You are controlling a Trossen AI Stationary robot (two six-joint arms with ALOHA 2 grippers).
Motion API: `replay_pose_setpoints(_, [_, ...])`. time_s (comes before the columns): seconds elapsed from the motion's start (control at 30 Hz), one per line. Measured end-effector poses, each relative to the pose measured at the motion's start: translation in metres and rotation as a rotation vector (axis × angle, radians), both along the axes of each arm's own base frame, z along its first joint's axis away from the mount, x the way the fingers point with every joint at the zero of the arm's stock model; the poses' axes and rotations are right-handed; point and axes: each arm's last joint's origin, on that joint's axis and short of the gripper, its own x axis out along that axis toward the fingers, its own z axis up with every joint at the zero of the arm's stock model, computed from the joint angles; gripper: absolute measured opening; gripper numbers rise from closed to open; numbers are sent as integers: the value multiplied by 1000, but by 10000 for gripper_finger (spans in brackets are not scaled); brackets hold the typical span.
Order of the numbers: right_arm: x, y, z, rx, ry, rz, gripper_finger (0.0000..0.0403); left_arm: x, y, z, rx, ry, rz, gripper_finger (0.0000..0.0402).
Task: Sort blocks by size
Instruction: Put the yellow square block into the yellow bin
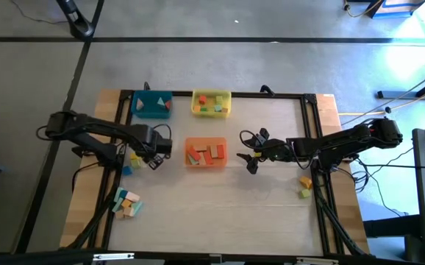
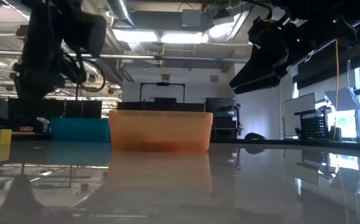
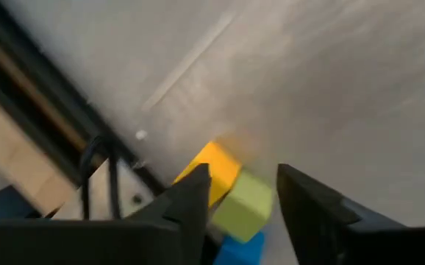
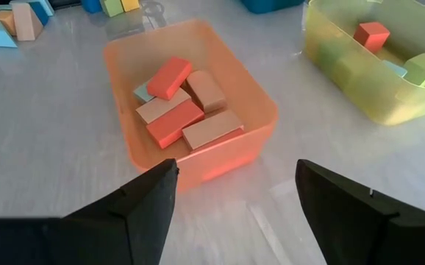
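Observation:
Three small blocks lie together on the table near its left edge: yellow [image 3: 214,168], green [image 3: 245,206] and blue [image 3: 239,250]. My left gripper [image 3: 242,202] hangs open above them, pointing steeply down, with the green block showing between its fingers; in the low view the gripper [image 2: 43,81] is clear of the table. My right gripper [image 1: 249,152] waits open, right of the orange tray [image 4: 198,158], which holds red and wood-coloured blocks. The yellow tray [image 4: 323,81] holds small red and green blocks. The blue tray [image 1: 151,104] holds a few blocks.
A pile of loose blocks [image 1: 126,204] lies at the near left, and two more blocks [image 1: 304,187] lie at the right edge. The three trays stand at the table's middle and far side. A black frame rail [image 3: 58,125] runs beside the left blocks.

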Motion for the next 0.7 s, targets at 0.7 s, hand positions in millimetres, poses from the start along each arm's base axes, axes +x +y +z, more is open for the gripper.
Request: replay_pose_setpoints(0.7, [0,0,1,-7,-6,-6,276,-27,3,-34,-44,142,17,2])
